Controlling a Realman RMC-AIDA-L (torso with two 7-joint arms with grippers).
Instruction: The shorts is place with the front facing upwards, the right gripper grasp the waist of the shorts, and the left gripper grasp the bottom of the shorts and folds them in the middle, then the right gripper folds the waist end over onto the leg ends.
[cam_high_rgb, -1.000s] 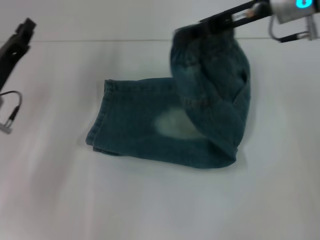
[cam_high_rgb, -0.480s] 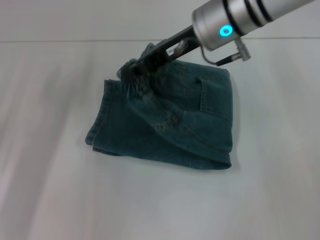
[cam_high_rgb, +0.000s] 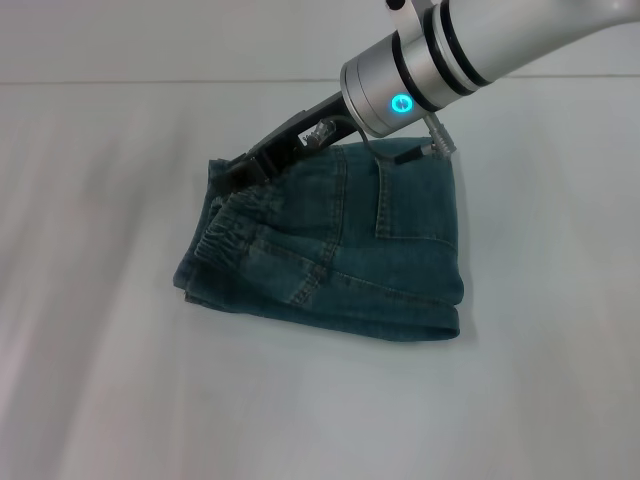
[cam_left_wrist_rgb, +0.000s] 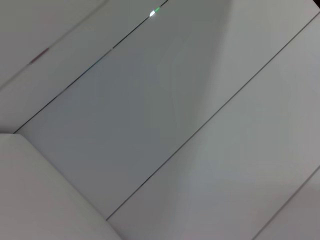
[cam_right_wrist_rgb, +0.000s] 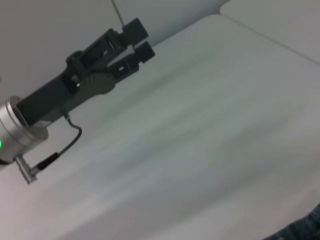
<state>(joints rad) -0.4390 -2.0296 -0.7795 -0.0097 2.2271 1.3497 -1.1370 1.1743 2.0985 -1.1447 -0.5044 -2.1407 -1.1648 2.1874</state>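
The blue denim shorts lie on the white table, folded into a compact rectangle with a stitched pocket side up. The crinkled waist of the shorts rests at the left, on top of the leg ends, which it mostly hides. My right gripper reaches in from the upper right on a silver wrist with a cyan light, low over the far end of the waistband and opening to let go of it. In the right wrist view my left gripper hangs above the table away from the cloth, its jaws wide open and empty. It is outside the head view.
The white table spreads all around the shorts. A strip of denim shows at one corner of the right wrist view. The left wrist view holds only pale panels with seams.
My right gripper has swung the waist leftward and down, from high at the right to flat over the leg ends. The pale patch is now covered. My left gripper has left the head view.
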